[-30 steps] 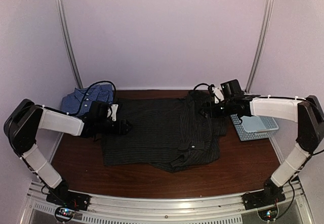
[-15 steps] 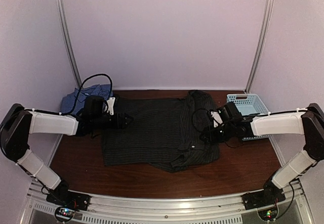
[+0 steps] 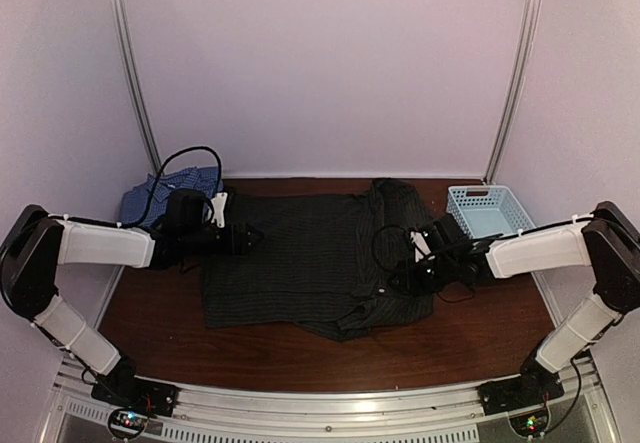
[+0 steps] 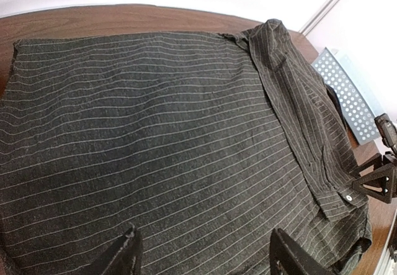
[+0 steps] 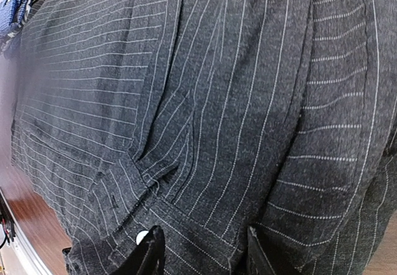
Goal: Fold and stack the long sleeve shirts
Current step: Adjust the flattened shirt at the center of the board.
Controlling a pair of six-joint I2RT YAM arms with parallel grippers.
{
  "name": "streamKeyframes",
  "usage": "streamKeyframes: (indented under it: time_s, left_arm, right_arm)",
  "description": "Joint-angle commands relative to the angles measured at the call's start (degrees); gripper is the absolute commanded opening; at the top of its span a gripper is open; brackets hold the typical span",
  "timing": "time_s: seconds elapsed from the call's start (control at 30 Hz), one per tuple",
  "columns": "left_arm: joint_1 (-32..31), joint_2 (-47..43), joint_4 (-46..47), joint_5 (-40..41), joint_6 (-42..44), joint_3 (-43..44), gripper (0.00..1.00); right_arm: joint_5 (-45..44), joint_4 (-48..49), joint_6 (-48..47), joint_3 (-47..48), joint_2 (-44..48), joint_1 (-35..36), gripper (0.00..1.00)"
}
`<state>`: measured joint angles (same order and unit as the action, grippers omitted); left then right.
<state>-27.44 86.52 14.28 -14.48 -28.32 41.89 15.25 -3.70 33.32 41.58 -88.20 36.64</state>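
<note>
- black pinstriped woven button-up shirt [image 3: 300, 263] lies flat on the brown wooden tabletop [image 3: 300, 355]
- left hand [image 4: 203, 241], fingers apart, empty above it
- right hand [image 5: 203, 243] likewise spread over a buttoned cuff [image 5: 133, 225]

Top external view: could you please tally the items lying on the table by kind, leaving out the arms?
Shirts: 2 (black pinstriped shirt, blue checked shirt)
Baskets: 1 (light blue basket)
Total: 3
</note>
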Motion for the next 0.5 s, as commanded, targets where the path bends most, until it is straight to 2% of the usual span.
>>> streamKeyframes:
  time_s: [0.0,0.3,0.47]
  left_arm:
    - [0.1,-1.2,1.7,-1.3,-0.7,-0.3,0.71]
    - [0.1,-1.6,1.2,-0.8,-0.4,-0.4,0.71]
    - [0.1,-2.1,0.9,0.1,-0.2,-0.5,0.71]
  right_arm:
    - [-1.2,2.5,2.5,-1.6,-1.0,1.2,0.44]
    - [-0.9,6.7,4.7,-2.3,-1.7,1.5,0.22]
    - [-2.1,8.4,6.0,-2.3,-0.1,1.5,0.03]
